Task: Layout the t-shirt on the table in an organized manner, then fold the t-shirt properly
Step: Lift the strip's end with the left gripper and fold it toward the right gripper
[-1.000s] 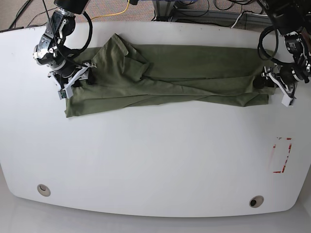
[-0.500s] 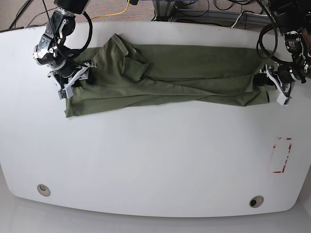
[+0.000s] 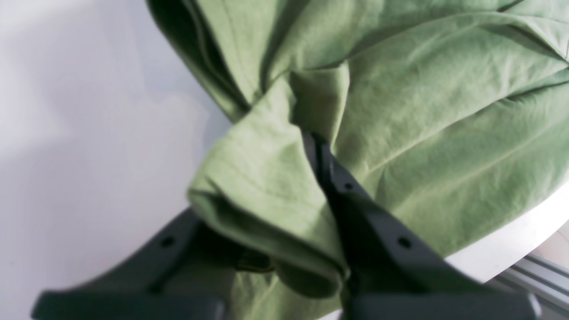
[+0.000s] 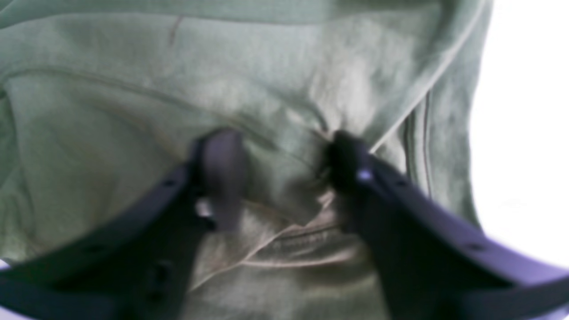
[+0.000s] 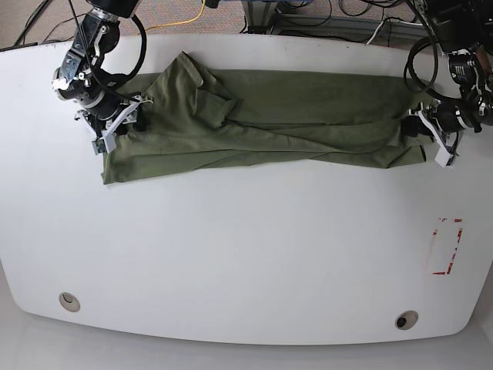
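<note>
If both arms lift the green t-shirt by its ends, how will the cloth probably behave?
The t-shirt will probably sag in the middle: it lies in soft wrinkled layers. It looks light, and it bunches easily where the left claw pinches it. On the glossy table it would likely slide rather than catch.

The t-shirt [image 5: 262, 127] is matt olive cotton-like cloth, finely wrinkled; the table [image 5: 231, 247] is smooth glossy white; dark matt plastic fingers [image 3: 378, 231] show at lower frame; two grommets [image 5: 69, 301] look metallic
</note>
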Available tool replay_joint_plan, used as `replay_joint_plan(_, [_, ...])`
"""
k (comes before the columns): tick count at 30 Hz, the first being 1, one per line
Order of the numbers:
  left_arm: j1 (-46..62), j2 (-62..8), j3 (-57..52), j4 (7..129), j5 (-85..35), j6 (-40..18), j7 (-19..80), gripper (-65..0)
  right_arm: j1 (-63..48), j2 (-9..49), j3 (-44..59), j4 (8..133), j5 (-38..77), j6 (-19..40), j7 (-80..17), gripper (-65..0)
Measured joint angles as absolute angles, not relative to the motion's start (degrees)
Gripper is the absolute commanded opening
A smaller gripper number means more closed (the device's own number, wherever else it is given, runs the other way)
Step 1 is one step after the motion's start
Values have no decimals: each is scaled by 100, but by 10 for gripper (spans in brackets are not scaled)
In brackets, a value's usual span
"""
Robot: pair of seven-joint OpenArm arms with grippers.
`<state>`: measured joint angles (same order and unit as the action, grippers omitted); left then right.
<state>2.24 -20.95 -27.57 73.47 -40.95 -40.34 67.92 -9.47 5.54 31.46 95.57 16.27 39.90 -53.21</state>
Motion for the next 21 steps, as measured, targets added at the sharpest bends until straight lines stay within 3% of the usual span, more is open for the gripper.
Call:
replay_joint_plan(4, [309,-2056,-2729,7647,-3931,-4032,6965,-614,-897,554,3144,9557,1625,3992,-5319,-604])
replay_joint_plan(7, [451,-2045,-2703,7975,-3839,-3992,7057,-614,-843,556,3144,9539,1623,3992,-5317,-644])
replay_joint_plan(21, [633,-2038,-2700,9478,-3817,-3992,7470,-611,-696,596,3173,8759,1782,4007,-4727,-644])
